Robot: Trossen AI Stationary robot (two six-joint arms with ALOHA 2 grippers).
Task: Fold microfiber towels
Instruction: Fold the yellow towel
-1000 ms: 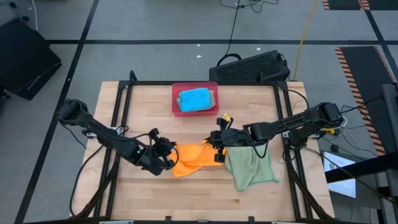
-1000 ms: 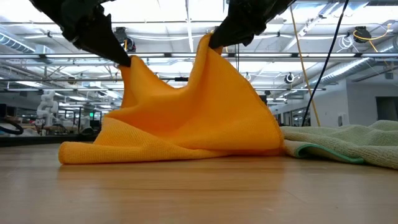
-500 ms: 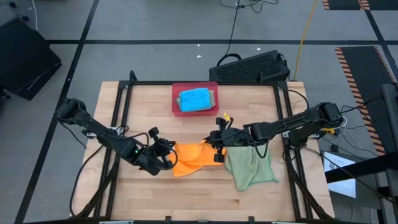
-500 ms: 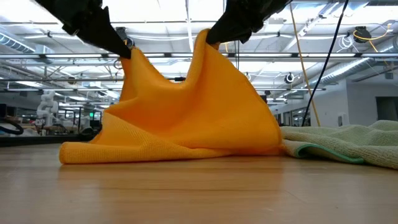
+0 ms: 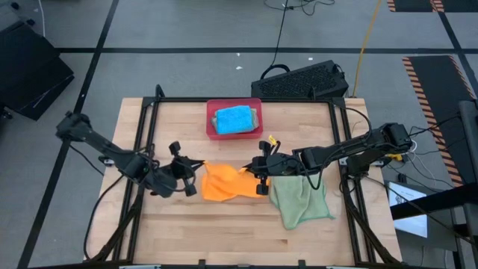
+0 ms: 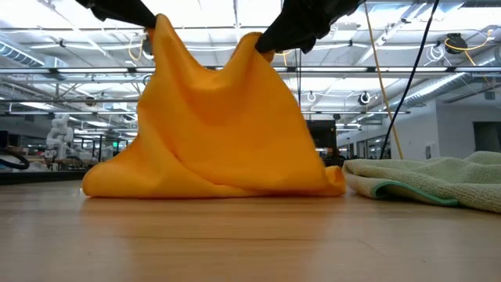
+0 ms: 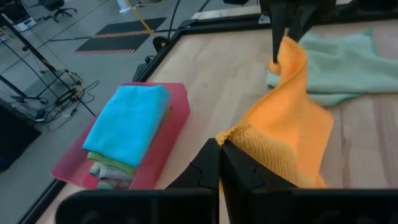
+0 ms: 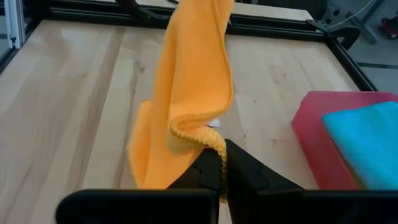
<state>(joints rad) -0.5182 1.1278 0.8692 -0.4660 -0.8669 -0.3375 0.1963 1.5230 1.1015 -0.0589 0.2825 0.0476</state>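
Orange cloth, matte and soft, sits mid-counter from above: the orange towel (image 5: 224,184) is bunched between the left end effector (image 5: 193,169) and the right end effector (image 5: 261,179), each pinched tight on a corner. A pale green towel (image 5: 300,200) lies crumpled just beside it; a blue towel (image 5: 234,119) rests folded in the red tray (image 5: 211,110).

At counter height, the orange towel hangs tent-like from two raised corners, its lower edge on the wooden counter (image 6: 250,243).

Both wrist views show a hemmed corner clamped between closed fingers.

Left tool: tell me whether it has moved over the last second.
Yes. The left tool, shut on the orange towel, moved upward, away from the table top.
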